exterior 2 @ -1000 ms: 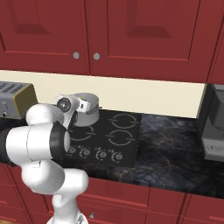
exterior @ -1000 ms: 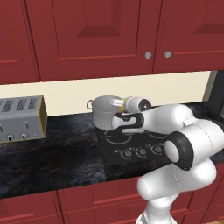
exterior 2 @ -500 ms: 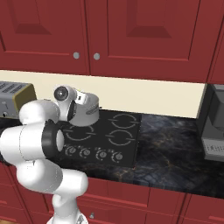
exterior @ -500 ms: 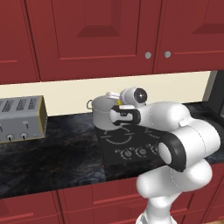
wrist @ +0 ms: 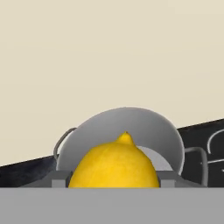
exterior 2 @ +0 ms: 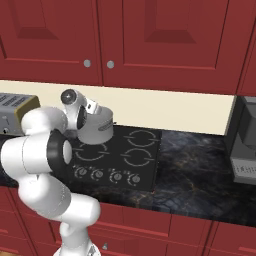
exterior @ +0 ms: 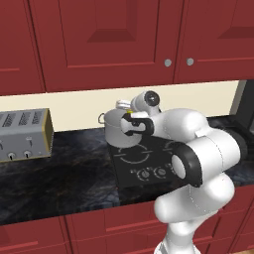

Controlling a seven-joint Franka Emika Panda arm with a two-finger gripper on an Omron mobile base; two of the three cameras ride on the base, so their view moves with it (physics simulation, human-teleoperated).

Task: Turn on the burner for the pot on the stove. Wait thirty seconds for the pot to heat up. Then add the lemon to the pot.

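Gripping lemon [wrist: 114, 164], end effector [wrist: 114, 178] apparently above pot [wrist: 122, 135]; no legible writing.

Dark red panelled wall cabinets [exterior: 109, 39] with round silver knobs [exterior: 168, 63] hang above a cream backsplash [exterior 2: 170, 107]. Below runs a black marbled counter [exterior: 59, 173] over matching red base cabinets [exterior 2: 165, 237], with a silver toaster [exterior: 22, 134] at the left

Glossy white arm [exterior: 198, 144], dark joints
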